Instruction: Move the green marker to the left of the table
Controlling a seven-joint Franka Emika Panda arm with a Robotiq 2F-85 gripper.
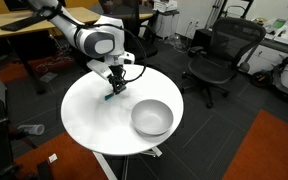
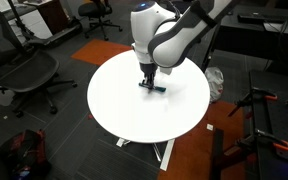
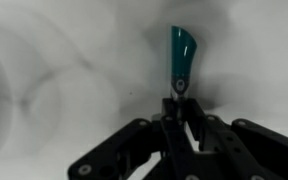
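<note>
Black two-finger end effector [image 3: 180,102] is pinched nearly shut around the middle of the short teal-green marker [image 3: 180,55], prob so it sticks out on both sides and won't twist. Marker's touching or just above the round white table [image 1: 84,115], can't tell which, around mid-top. It's well apart from the round grey bowl [image 1: 152,118]. The arm reaches in from beyond the table w/ its wrist pointing straight down.

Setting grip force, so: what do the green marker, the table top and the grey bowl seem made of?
The green marker: probably plastic, glossy teal, with a pale highlight on its barrel. The table: smooth white top, perhaps laminate or paint, with soft grey reflections in the wrist view. The bowl: pale grey with a dull sheen, metal or plastic; too small to tell.
</note>
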